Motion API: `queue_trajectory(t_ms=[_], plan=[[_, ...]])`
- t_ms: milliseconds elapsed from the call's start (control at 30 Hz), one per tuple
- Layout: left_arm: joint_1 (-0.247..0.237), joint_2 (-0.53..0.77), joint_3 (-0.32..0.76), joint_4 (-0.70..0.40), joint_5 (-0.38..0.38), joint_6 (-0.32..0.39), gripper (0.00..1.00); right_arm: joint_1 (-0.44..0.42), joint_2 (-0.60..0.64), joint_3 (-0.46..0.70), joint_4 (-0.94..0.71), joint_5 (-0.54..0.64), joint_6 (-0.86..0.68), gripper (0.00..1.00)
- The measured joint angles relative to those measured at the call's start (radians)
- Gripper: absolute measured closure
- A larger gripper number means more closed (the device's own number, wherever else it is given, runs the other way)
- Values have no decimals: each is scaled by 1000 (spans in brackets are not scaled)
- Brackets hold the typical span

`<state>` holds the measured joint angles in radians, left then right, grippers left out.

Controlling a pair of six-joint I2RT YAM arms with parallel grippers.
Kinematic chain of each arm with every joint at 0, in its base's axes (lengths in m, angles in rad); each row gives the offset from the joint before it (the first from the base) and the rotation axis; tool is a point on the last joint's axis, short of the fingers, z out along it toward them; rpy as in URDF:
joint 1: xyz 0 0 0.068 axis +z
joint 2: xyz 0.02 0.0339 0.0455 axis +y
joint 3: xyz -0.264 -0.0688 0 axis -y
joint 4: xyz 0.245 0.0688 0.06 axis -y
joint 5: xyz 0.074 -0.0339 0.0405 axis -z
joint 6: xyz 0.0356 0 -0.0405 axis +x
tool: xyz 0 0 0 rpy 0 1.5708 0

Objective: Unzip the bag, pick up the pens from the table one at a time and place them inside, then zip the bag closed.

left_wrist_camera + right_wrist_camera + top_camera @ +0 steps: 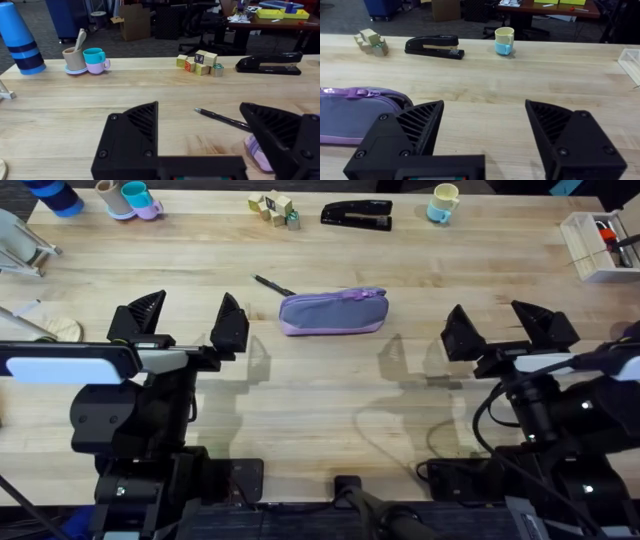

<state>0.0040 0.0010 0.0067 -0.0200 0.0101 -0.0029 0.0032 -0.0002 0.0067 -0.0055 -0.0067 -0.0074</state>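
No readable text, label, brand or number anywhere. Small blocks (200, 63) at the far side of the table (330, 395) carry coloured marks on their faces, too small to make out. Stapler (434, 46), cups and purple bag (332, 311) show no legible print.
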Motion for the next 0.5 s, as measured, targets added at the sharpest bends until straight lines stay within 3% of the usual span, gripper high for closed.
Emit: queue_trajectory(t_ms=[500], plan=[[0, 0, 0, -2, 0, 3, 8, 0, 0, 2, -12, 3, 0, 5]])
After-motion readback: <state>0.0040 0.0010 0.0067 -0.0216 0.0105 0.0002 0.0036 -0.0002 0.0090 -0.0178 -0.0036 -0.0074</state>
